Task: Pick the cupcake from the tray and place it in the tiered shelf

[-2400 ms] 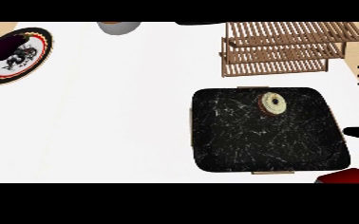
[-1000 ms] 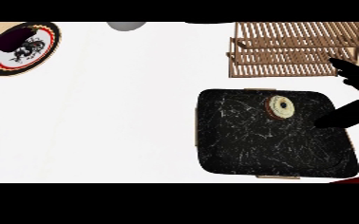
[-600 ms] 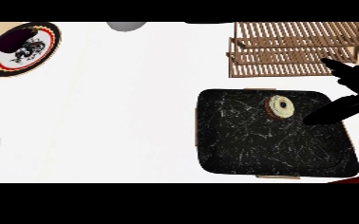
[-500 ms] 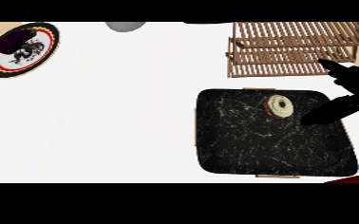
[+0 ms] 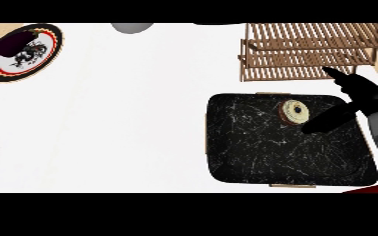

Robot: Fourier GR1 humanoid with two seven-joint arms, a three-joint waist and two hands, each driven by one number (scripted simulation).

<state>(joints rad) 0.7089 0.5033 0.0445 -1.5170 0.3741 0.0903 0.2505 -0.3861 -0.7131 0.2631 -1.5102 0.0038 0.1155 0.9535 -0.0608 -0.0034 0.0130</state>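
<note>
Cream-topped cupcake [image 5: 294, 111]: it sits on the dark tray [image 5: 258, 155], near the far edge and toward the right side, not lifted.
Right hand [image 5: 353, 96]: you have it coming in from the right edge, fingers spread and holding nothing; one dark finger [image 5: 325, 122] points at the cupcake's lower right side, another [image 5: 336, 75] reaches up past the tray toward the shelf.
Cupcake to fingers: the lower fingertip is just beside the cupcake or touching it, I cannot tell which; nothing is curled round it yet.
Risk: closing from one side could, I judge, push the cupcake across the tray or tip it.
Wooden shelf [image 5: 306, 50]: just beyond the tray; your raised finger could catch its front rail.
Left hand: not in view.
</note>
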